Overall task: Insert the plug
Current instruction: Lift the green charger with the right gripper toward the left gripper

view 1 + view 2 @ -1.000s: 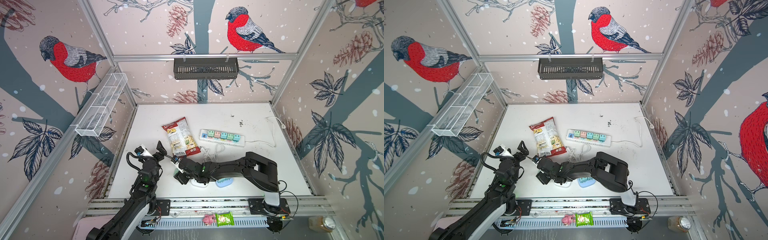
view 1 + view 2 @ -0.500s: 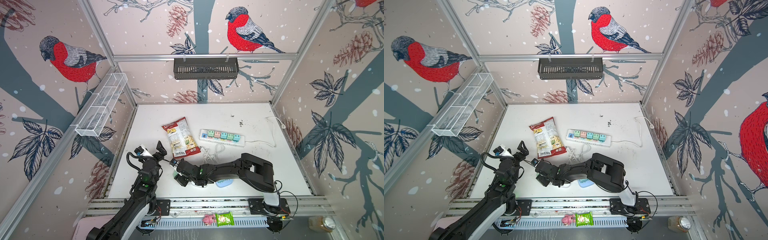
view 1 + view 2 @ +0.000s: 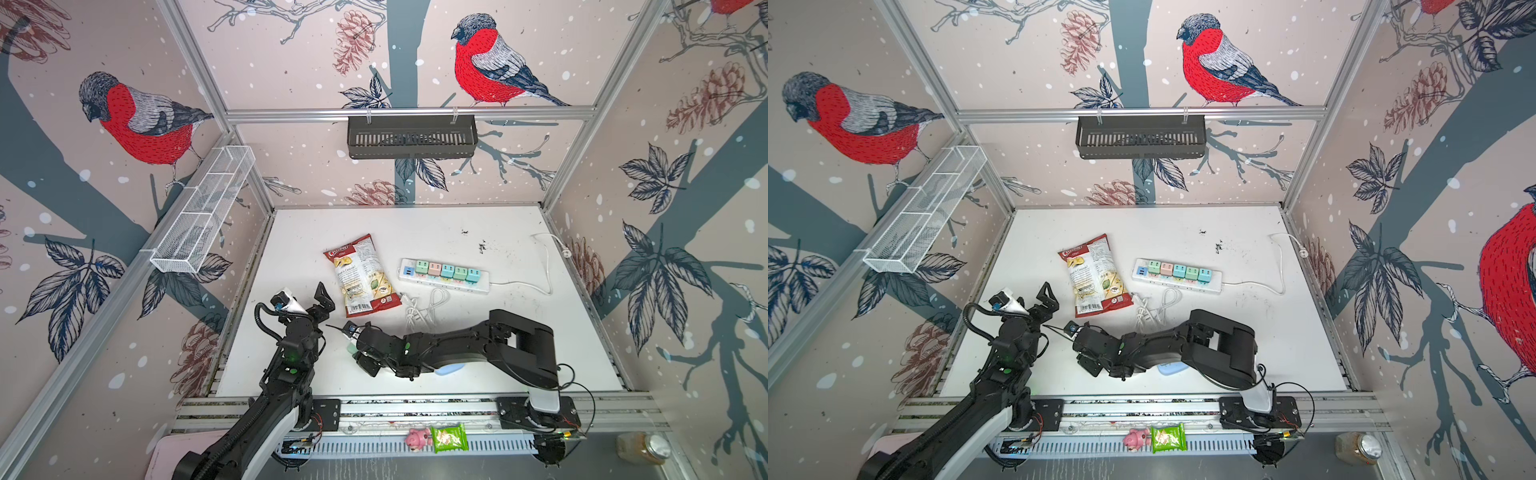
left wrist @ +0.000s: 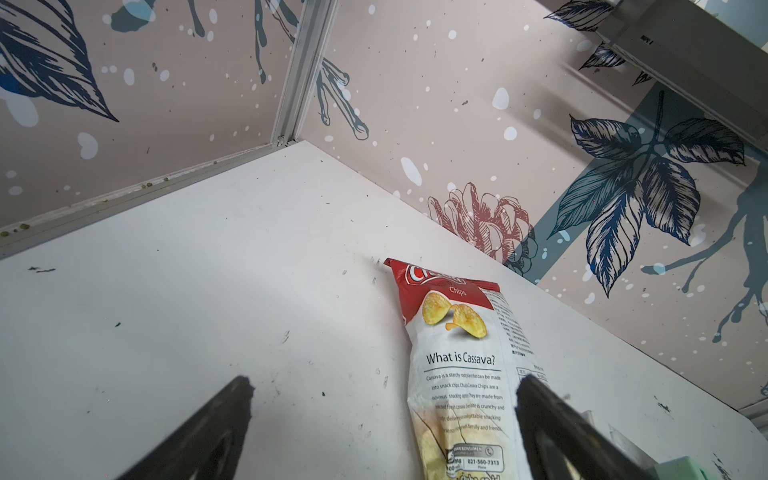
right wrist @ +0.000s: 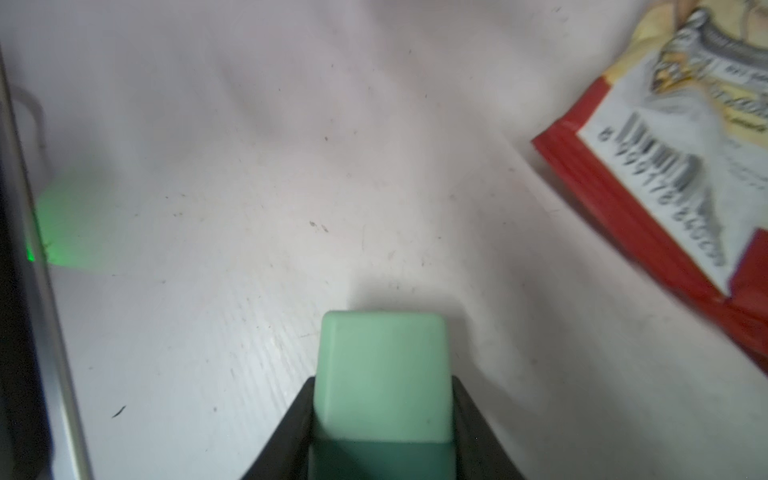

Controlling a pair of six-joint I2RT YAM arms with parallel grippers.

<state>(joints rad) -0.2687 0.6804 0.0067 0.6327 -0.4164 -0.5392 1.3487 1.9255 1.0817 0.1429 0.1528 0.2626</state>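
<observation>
Both top views: flat on the white table [image 3: 415, 232], a red-and-white foil chip bag [image 3: 361, 274], used here as the marker. Alongside the bag's long edge away from the left arm, a white power strip [image 3: 484, 286] seated with five pastel cubes; free socket not made out. Off the bag's barcode end, the right pincer [image 3: 360, 353] low over the table, a mint-green cubic plastic plug [image 3: 351, 346] at the tip. Near the bag's other long edge, the left pincer [image 3: 325, 297], parked aside, probably to keep the lane clear. Between barcode end and strip, a loose white cable coil [image 3: 428, 305]: likely snag. Left wrist view: left pincer [image 4: 386, 384] spread wide, grasping nothing; bare table [image 4: 166, 311] beyond the bag [image 4: 461, 374], up to the wall corner. Right wrist view: right pincer [image 5: 382, 380] clenched on the plug [image 5: 382, 365] by two flat flanks, blunt face forward, presumably to hold the prongs square; prongs hidden. Bag's barcode corner [image 5: 665, 145] near but apart; open table [image 5: 249, 166] ahead, bounded by what looks like the left arm [image 5: 16, 332]. Room enough, seemingly, to lift and swing round the bag toward the strip.
</observation>
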